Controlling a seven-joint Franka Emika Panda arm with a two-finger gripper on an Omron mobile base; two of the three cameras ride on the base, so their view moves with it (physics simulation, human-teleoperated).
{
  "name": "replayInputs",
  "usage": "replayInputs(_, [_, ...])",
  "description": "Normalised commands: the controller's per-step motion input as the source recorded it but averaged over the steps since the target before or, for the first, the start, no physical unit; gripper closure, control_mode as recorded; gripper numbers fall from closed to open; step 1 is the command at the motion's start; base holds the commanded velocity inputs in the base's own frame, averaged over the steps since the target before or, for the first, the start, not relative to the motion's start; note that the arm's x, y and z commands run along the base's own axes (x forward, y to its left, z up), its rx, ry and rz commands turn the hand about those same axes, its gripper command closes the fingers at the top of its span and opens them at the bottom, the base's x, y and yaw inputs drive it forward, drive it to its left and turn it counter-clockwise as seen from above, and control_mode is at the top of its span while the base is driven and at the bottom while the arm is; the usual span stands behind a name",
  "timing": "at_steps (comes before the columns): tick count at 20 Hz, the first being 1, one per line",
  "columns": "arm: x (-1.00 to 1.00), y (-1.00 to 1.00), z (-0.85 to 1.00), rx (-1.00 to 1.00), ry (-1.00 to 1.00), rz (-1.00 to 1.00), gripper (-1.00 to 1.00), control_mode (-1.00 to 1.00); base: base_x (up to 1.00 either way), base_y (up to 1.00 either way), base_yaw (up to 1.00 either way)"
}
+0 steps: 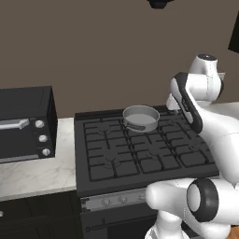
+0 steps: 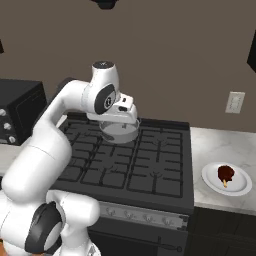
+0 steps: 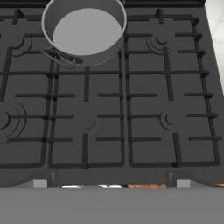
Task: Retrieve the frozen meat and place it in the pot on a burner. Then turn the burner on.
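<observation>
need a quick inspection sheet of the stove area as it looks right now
surface: black gas stove top with cast-iron grate bars, pale marble counter on both sides
job's things: shallow round grey metal pot stands empty on a rear burner; small reddish-brown drumstick of frozen meat lies on a white round plate on the counter right of the stove
clutter: nothing seen
grippers: fingers visible wide apart at the bottom of the hand view; by its reading the gripper is open, holding nothing seen
cables: nothing seen
surroundings: black toaster oven left of the stove, brown wall, white wall socket

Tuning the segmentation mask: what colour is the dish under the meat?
White dish, holding the reddish-brown frozen meat; the right base view shows it best.
</observation>
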Motion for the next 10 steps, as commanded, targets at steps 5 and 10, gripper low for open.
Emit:
replayInputs(5, [0.1, -0.8, 0.0, 0.0, 0.05, -0.04, -1.0, -1.0, 0.0, 0.0, 0.0])
replayInputs(10, [0.02, -0.63, 0.0, 0.0, 0.02, -0.01, -1.0, -1.0, 0.0, 0.0, 0.0])
